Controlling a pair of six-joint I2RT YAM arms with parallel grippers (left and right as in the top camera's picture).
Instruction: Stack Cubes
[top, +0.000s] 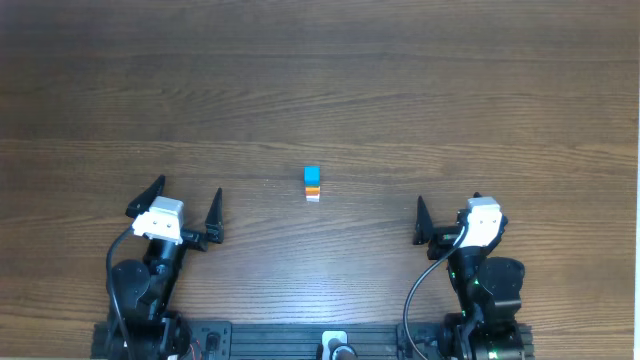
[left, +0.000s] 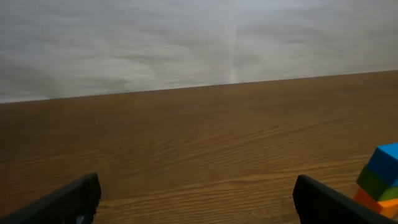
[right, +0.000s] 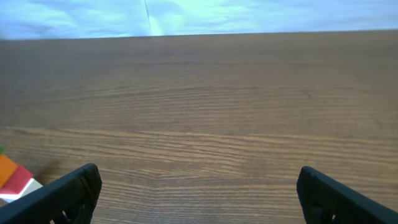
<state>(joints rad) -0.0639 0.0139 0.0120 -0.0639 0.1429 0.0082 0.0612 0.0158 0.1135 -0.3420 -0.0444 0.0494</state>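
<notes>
Judging the task done, we see the cube stack upright, far from the table edges; left gripper and right gripper hang spread, empty.

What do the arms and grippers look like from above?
Both arms are black. The left gripper and right gripper each have pointed black fingers with a white block behind them. A black cable loops beside each arm.

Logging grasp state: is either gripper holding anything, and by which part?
Nothing held: the left gripper and right gripper are open, empty, apart from the cube stack.
</notes>
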